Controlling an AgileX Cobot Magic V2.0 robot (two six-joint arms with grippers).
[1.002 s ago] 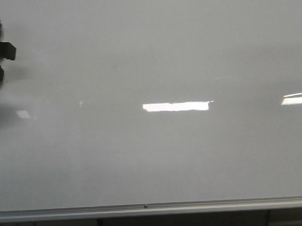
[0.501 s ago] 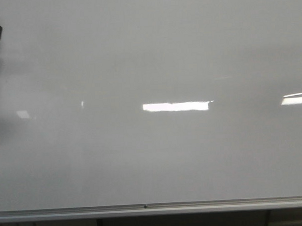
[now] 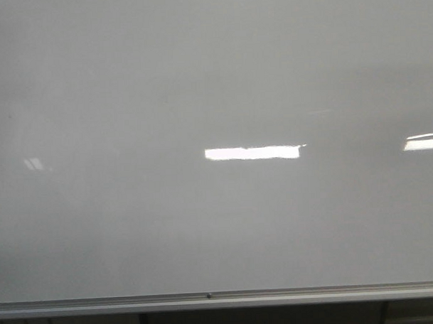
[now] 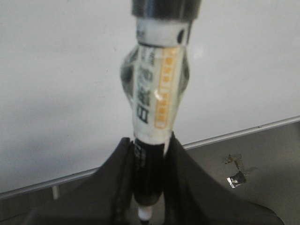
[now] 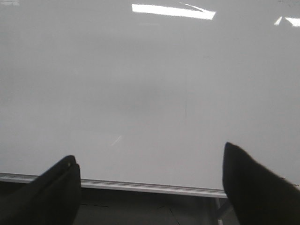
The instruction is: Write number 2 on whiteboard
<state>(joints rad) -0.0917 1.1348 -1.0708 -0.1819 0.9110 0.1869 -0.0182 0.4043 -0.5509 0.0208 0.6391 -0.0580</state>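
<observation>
I had the marker [image 4: 157, 101] clamped between the dark fingers [image 4: 117, 187] of the left gripper [image 4: 147, 187], which were closed on its black lower end, while the white-and-orange labelled barrel stood back from the fingers toward the wrist camera. Its long axis ran straight along the line of the gripper, a dark section at the back end leaving the frame, and I could not tell whether the tip was bared or touching the board. I judged the marker light, stiff and rather slick in its plastic skin; the hold low on the barrel looked secure, with the grip close to the writing end. The right gripper [image 5: 150, 183] hung with its fingers wide apart and held nothing, facing the board near its silver lower rail [image 5: 140, 186]. From the front the whiteboard [image 3: 213, 77] filled the scene, glossy and hard, with two bright glares to the middle and right, and I saw no number 2 anywhere on it; neither arm showed there. I judged the writing not yet begun.
</observation>
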